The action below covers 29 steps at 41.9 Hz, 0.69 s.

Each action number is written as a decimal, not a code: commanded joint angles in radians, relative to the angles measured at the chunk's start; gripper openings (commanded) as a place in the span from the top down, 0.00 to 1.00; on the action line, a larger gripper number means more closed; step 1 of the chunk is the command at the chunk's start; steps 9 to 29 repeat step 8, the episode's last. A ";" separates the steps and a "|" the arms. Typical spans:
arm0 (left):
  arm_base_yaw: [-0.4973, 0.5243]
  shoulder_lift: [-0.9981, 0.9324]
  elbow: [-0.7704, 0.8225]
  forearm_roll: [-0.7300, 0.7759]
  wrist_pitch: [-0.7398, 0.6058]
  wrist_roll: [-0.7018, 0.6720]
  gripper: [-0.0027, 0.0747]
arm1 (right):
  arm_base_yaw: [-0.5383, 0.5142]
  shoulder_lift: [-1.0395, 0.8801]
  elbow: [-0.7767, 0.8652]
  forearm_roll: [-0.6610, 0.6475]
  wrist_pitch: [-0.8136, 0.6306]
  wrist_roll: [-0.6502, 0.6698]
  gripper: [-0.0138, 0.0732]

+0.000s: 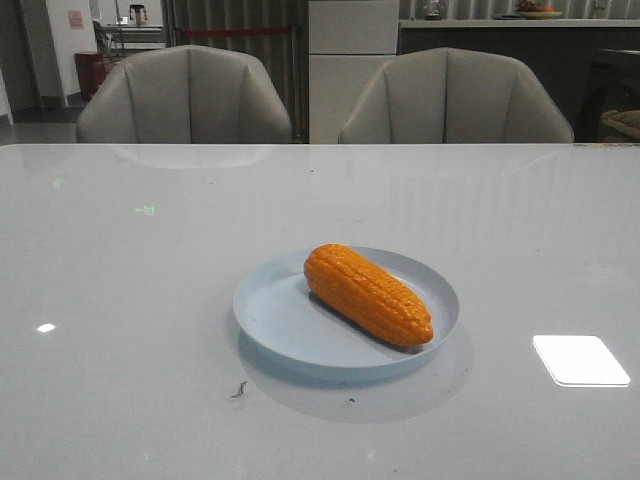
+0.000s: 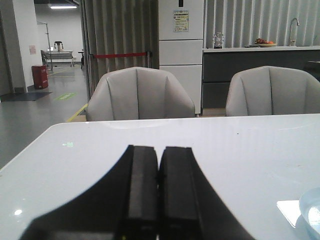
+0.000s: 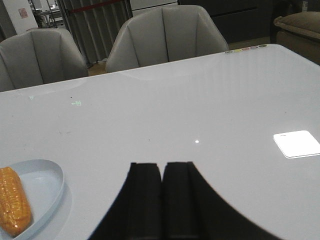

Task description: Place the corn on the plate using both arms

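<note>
The corn [image 1: 367, 294] lies diagonally on the plate [image 1: 270, 310]; the left end effector [image 2: 158, 172] and right end effector [image 3: 162, 187] are closed, empty.

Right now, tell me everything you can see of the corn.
The corn is one orange cob with rows of glossy kernels that look like plastic, whole and unwrapped. It lies flat on the pale blue plate, set diagonally, its narrower end toward the near right rim. Only the plate touches it; neither tool is near it in the front view.
</note>
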 commanded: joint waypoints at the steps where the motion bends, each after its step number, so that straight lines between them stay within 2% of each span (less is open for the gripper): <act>1: 0.002 -0.019 0.037 0.001 -0.080 -0.008 0.84 | 0.001 -0.024 -0.021 -0.009 -0.097 -0.008 0.77; 29: 0.002 -0.019 0.037 0.001 -0.080 -0.008 0.84 | 0.001 -0.024 -0.021 -0.009 -0.097 -0.008 0.77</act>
